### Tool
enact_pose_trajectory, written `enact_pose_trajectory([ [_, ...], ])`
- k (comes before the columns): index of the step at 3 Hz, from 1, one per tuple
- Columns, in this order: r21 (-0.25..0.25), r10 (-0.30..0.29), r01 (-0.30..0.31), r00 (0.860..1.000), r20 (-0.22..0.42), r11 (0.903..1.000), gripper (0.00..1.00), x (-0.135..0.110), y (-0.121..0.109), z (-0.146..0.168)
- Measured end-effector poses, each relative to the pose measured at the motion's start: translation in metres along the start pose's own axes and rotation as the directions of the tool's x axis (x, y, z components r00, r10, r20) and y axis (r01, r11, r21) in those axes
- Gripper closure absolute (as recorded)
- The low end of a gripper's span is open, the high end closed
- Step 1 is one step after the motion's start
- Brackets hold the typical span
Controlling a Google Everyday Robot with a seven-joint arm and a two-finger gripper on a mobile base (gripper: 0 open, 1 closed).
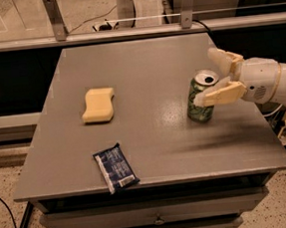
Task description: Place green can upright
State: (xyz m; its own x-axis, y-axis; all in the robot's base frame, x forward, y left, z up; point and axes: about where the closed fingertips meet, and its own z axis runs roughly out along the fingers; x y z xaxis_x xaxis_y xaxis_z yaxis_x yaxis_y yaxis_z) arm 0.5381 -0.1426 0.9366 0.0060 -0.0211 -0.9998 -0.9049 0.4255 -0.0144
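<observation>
Placement looks all but done: the green can (199, 112) stands upright on its silver base on the right part of the counter (148, 60), pull-tab top facing up. The hand (206, 78) reaches in from the right with its fingers spread wide. The near finger lies across the front of the can's body, and the far one is behind and to the right of the rim. Nothing is gripped. Whether the near finger is touching the can wall or is just clear of it cannot be told.

The step in hand, as I judge it, is a clean release and retreat. A light can tips at a small nudge, so the fingers, already fully open, should stay so. The hand should then draw straight back to the right along the line of its own fingers, with no sideways sweep and no lift that could catch the rim.

The yellow sponge (98, 105) and the dark blue packet (115, 167) lie well apart to the left, outside that path.
</observation>
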Motion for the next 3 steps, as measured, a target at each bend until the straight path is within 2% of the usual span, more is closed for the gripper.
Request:
enact_pose_trajectory([
  [1,-0.009,0.003,-0.003,1.000,-0.020,1.0000,0.00,-0.002,-0.001,0.000],
  [2,-0.024,-0.062,0.061,0.997,-0.035,0.9978,0.00,-0.034,-0.006,0.001],
  [3,0.007,-0.161,0.161,0.987,0.010,0.9869,0.00,-0.086,-0.017,-0.017],
])
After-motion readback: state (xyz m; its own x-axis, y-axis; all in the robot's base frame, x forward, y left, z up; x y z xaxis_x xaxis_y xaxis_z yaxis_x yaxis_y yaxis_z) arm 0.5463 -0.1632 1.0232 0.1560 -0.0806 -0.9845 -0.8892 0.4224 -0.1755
